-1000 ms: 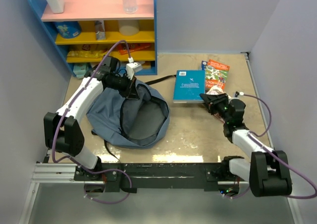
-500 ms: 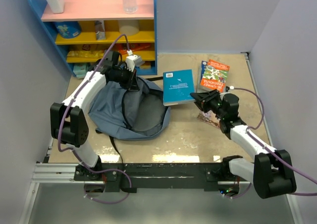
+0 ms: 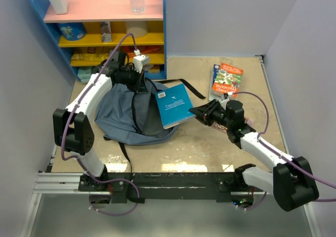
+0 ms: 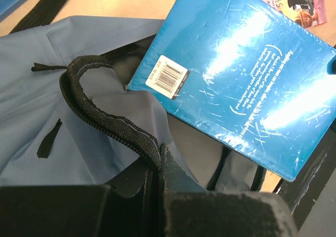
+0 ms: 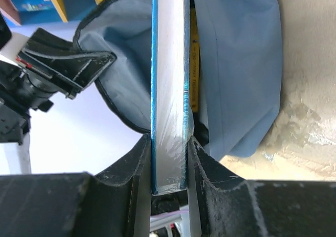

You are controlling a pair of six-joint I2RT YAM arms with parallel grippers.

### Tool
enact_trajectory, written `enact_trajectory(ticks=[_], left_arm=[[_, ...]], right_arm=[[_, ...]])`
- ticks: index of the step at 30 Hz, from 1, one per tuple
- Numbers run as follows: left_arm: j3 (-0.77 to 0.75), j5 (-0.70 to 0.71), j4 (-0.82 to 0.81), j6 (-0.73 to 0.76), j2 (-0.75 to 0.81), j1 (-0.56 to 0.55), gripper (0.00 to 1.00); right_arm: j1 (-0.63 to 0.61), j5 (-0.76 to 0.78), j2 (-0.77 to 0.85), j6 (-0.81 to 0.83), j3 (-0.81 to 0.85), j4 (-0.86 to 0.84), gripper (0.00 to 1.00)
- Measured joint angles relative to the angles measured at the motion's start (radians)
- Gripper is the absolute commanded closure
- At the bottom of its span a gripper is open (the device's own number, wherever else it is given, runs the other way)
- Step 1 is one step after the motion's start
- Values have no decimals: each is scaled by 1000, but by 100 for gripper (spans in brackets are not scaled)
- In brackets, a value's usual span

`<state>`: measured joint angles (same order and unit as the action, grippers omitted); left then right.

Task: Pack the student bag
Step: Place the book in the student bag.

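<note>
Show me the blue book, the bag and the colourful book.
blue book (image 3: pixel 174 105), top view, middle of cover.
bag (image 3: pixel 114 114), top view, outer fabric, left side.
colourful book (image 3: pixel 227 79), top view, middle of cover.

One view overhead, two at your wrists
Your top camera looks from high behind the near edge of the table, facing down and across to the shelf at the far left corner. Your left wrist camera sits close over the rim of the student bag, facing the blue book; your right wrist camera looks along that book's edge into the bag. All three share the bag's mouth and the book
</note>
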<state>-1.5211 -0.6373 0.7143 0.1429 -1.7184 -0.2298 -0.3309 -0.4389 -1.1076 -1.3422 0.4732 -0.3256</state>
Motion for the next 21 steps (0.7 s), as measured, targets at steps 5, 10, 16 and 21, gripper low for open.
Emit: enact_trajectory(ticks=[5,10,16,21], left_arm=[[0,-17,20,14,8,0,100],[-13,-40,61,26,40,0,100],[-67,-69,111,27,92,0,100],[-91,-112,149,25,111,-2,100]], right_arm=[[-36,8,2,16,8,19,100],[-100,11,-63,16,17,-18,100],[-186,10,-137,14,19,-49,100],[-224,32,-220,-10,20,-160,100]])
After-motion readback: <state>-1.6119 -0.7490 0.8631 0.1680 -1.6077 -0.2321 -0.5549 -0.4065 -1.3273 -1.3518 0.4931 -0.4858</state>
